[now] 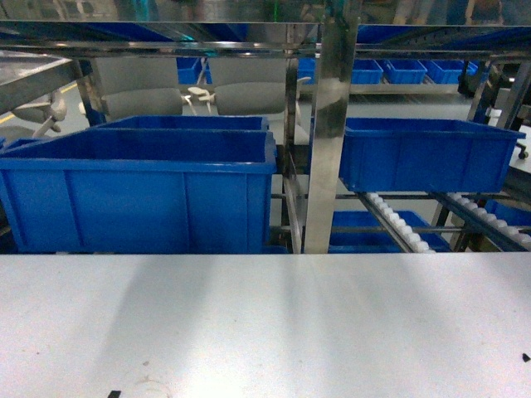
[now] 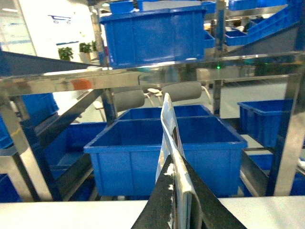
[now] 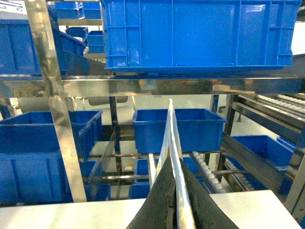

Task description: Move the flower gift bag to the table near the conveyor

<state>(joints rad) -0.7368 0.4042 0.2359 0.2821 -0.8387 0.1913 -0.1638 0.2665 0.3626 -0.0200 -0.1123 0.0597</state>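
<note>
**Both grippers shut and empty above the table**

The left gripper [image 2: 178, 200] is shut on nothing, its pale fingers pointing ahead toward the conveyor [image 1: 328, 124]; the right gripper [image 3: 174, 210] is likewise shut on nothing; the table [image 1: 265, 323] is lying directly below and ahead, so neither arm is looking nearer; the head view is not showing the bag.

Blue cast, steel glare, soft shadows
</note>
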